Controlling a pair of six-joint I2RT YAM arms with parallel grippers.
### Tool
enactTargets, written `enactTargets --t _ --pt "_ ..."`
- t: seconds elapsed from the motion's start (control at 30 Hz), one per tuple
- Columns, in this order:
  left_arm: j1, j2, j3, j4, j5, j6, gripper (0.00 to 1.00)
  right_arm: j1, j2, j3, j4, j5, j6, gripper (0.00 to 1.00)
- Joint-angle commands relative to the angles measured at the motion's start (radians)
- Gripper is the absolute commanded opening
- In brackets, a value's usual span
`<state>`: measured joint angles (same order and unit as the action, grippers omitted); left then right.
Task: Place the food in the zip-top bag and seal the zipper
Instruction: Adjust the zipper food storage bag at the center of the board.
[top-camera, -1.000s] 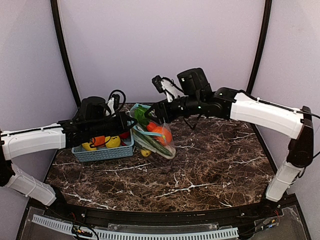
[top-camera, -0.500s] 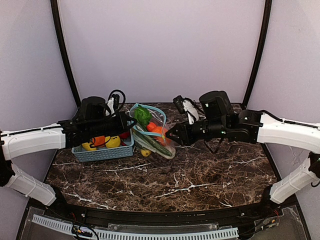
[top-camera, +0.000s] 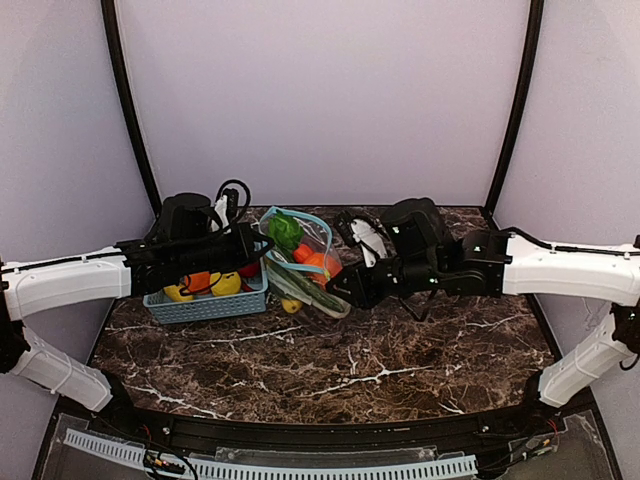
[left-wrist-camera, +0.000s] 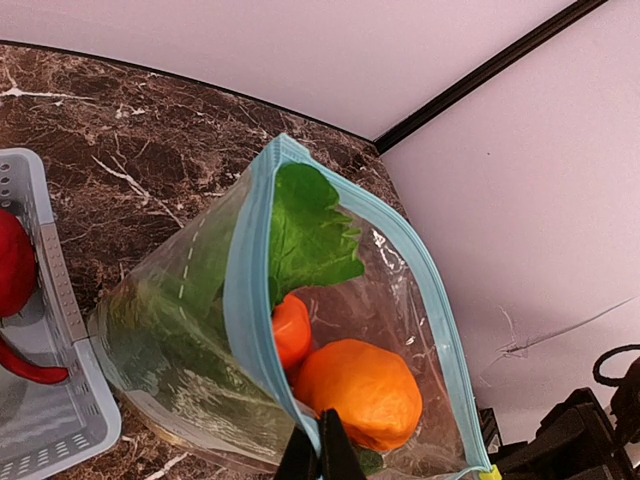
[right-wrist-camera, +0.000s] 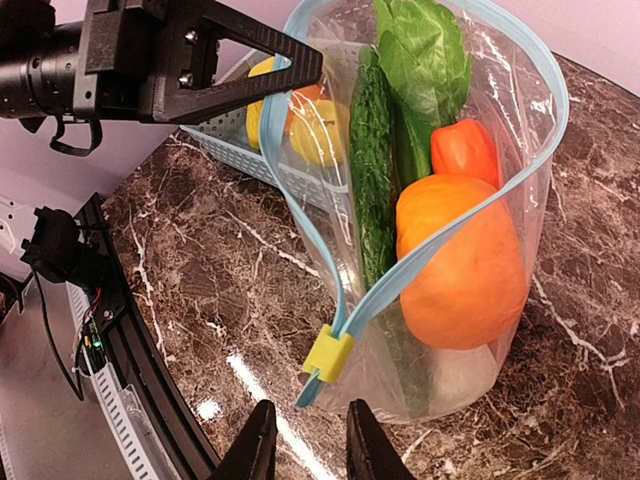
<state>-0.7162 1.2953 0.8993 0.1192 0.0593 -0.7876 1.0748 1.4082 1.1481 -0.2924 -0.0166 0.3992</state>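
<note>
The clear zip-top bag (top-camera: 308, 268) stands open at the back of the table, its teal zipper (left-wrist-camera: 240, 300) spread in a loop. The food inside it is a green leafy cabbage (left-wrist-camera: 305, 235), a cucumber (right-wrist-camera: 372, 170), a red piece (right-wrist-camera: 462, 150) and an orange one (right-wrist-camera: 465, 265). My left gripper (left-wrist-camera: 320, 452) is shut on the zipper's near edge and holds the mouth up. A yellow slider (right-wrist-camera: 328, 354) sits at the zipper's end. My right gripper (right-wrist-camera: 310, 455) hangs just short of the slider, jaws narrowly open with nothing between them.
A teal lattice basket (top-camera: 205, 306) with yellow, orange and red food stands left of the bag, under the left arm. The purple back wall rises close behind both. The dark marble table (top-camera: 400, 350) stretches in front and to the right.
The right arm has left the bag's mouth and come down to the bag's front right end by the slider. Its jaws have narrowed. The left gripper has kept its hold.
</note>
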Motion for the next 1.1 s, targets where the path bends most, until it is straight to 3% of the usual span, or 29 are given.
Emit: enactTargets --t 0.0,0.37,0.6,0.83,0.97,1.07 --pt "0.005 -0.026 -0.014 0.019 -0.007 -0.003 0.01 0.013 0.028 0.033 0.014 0.033 -0.01 0.22" --pt "0.006 -0.029 -0.017 0.018 0.0 -0.004 0.01 0.017 0.077 0.068 0.017 0.069 -0.024 0.21" --pt "0.005 -0.038 -0.019 0.006 -0.004 0.002 0.01 0.019 0.086 0.072 0.013 0.088 -0.033 0.0" --pt "-0.002 -0.069 -0.022 0.028 0.081 0.103 0.01 0.017 0.044 0.052 0.025 0.048 -0.125 0.0" --pt "-0.021 -0.131 0.015 -0.049 0.207 0.271 0.24 -0.007 -0.013 0.007 0.059 -0.153 -0.291 0.0" --pt "-0.025 -0.179 0.065 -0.186 0.22 0.407 0.52 -0.035 -0.038 -0.023 0.062 -0.278 -0.368 0.0"
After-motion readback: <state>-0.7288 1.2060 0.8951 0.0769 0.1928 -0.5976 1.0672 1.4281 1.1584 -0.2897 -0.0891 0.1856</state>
